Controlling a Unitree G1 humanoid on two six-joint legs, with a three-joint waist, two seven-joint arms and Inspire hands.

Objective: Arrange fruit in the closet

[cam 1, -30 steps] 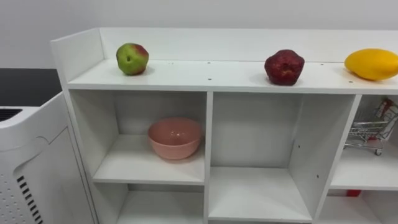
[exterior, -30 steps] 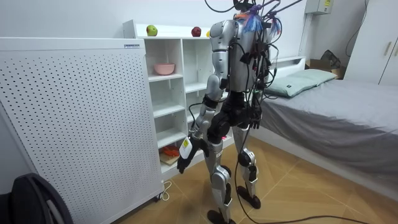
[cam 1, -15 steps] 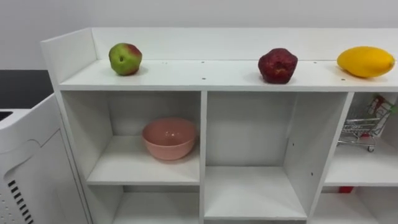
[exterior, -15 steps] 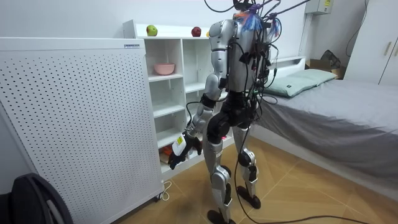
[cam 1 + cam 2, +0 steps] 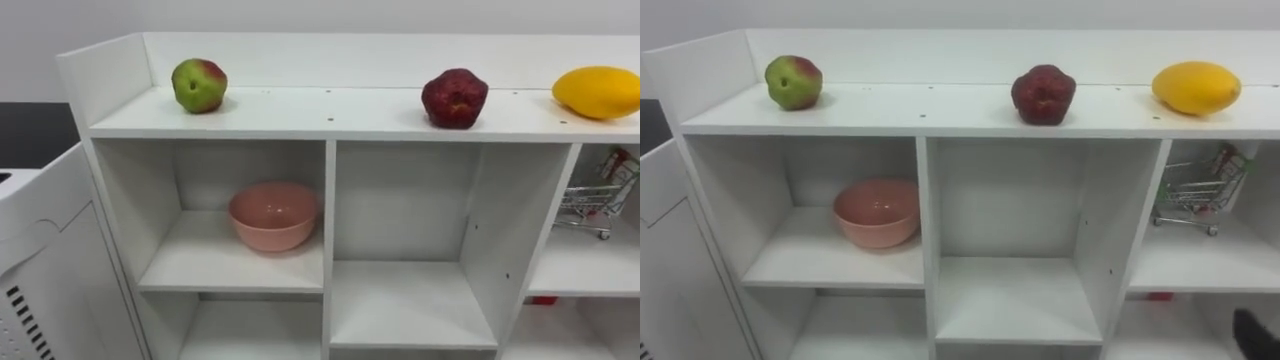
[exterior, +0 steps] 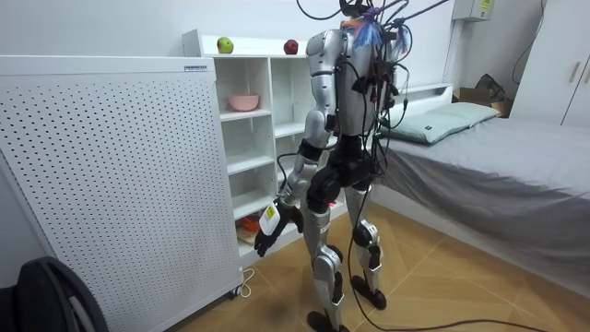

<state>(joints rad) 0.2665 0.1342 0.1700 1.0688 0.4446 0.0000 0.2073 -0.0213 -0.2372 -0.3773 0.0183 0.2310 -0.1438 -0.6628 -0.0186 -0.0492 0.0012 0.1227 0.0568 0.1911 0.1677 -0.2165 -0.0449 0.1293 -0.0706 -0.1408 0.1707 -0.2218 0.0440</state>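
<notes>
Pink comes first in my left eye view: the bowl [image 5: 273,215] sits upright in the upper left compartment of the white closet [image 5: 329,210]. What I see of its inside is bare pink wall. On the closet's top board, above the bowl and a little to its left, stands a green-and-red apple [image 5: 199,85]. Above the bowl and to its right, over the next compartment, sits a dark red fruit [image 5: 455,98]. Further right along the same board, at the view's edge, lies a yellow fruit [image 5: 597,92]. All three fruits are well apart from one another. Two compartments to the right of the bowl, at about its height, a small wire cart [image 5: 588,203] stands on its shelf. Something coloured rests in the cart's basket, too small for me to tell what. Left of the bowl, outside the closet, is a white perforated panel [image 5: 40,270].

In the room view I stand upright facing the closet, with a bed [image 6: 498,175] behind me. The bowl shows in its compartment, with the apple and the dark red fruit on the board above it. My left hand [image 6: 267,231] hangs low beside my thigh, well below the bowl. Its fingers stand wide open.

In my right eye view the bowl, the three fruits and the cart keep the same places. Well below and to the right of the bowl, a dark shape at the bottom corner looks like my right hand [image 5: 1246,326]. I cannot tell its state.
</notes>
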